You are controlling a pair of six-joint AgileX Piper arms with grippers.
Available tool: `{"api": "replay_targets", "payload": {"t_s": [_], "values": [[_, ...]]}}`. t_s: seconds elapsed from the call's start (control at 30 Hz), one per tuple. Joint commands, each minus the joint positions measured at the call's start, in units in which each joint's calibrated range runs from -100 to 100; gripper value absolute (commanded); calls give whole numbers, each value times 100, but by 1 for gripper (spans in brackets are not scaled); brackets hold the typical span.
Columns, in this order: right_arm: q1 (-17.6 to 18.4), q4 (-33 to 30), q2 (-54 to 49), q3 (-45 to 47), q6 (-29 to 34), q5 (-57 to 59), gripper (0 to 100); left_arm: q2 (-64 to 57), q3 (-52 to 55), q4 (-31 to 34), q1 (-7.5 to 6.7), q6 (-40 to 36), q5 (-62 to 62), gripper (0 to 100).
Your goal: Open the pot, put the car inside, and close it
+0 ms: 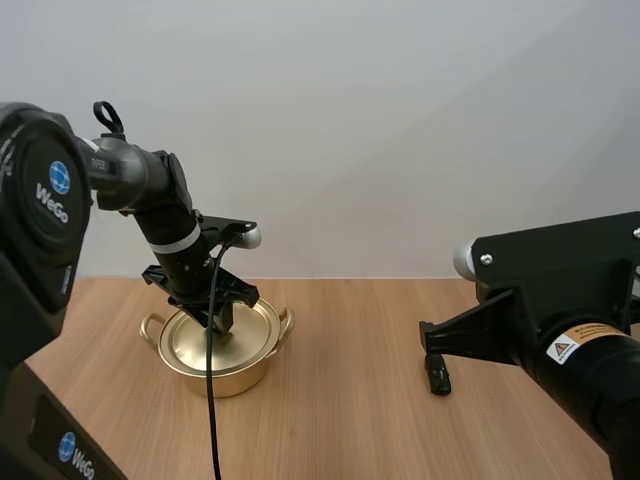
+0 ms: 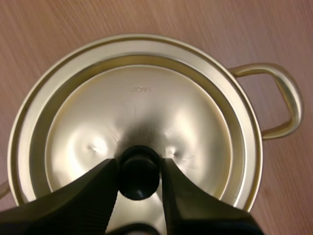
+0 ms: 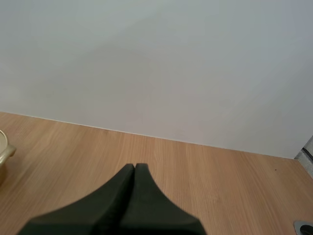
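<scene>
A golden pot point(image 1: 228, 378) stands on the wooden table with its lid point(image 1: 190, 345) on. My left gripper point(image 1: 222, 322) reaches down onto the lid's centre. In the left wrist view the lid point(image 2: 146, 107) sits flat in the pot's rim, and my left gripper point(image 2: 139, 164) has its fingers point(image 2: 93, 196) still closing on both sides of the black knob point(image 2: 139, 172). My right gripper point(image 1: 437, 378) hovers high over the table to the right of the pot. Its fingers lie together as one dark wedge point(image 3: 133, 169) with nothing between them.
One pot handle point(image 2: 286, 98) sticks out sideways over bare wood. The other handle point(image 3: 5, 152) shows at the edge of the right wrist view. Open table point(image 1: 360, 410) lies between the pot and my right arm, and a pale wall stands behind.
</scene>
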Motion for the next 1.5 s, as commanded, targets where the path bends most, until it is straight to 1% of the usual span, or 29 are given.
{"api": "replay_targets", "payload": {"t_s": [0.0,0.1,0.13,0.17,0.2,0.27,0.3,0.63,0.77,0.9,1.07,1.3,1.47], "values": [[-5,-4,6,-2,-1,-5,0,51,18,-2,-1,4,-15,50],[-5,-4,6,-2,-1,-5,0,50,18,-2,-1,4,-88,49],[-5,-4,6,-2,-1,-5,0,50,18,-2,-1,4,-88,47],[-5,-4,6,-2,-1,-5,0,50,18,-2,-1,4,-88,42],[-5,-4,6,-2,-1,-5,0,50,18,-2,-1,4,-88,34],[-5,-4,6,-2,-1,-5,0,50,18,-2,-1,4,-88,9],[-5,-4,6,-2,-1,-5,0,50,18,-2,-1,4,-88,0],[-5,-4,6,-2,-1,-5,0,-7,4,-15,-1,15,-109,0],[-5,-4,6,-2,-1,-5,0,-263,4,-15,-1,5,-531,0],[-5,-4,6,-2,-1,-5,0,-751,-141,-15,-1,5,-1294,0],[-5,-4,6,-2,-1,-5,0,-1412,-764,-55,-1,-4,-2020,0],[-5,-4,6,-2,-1,-5,0,-2336,-2147,-720,-1,-4,-2866,0],[-5,-4,6,-2,-1,-5,0,-2975,-3003,-830,-1,-38,-3959,0]]}}
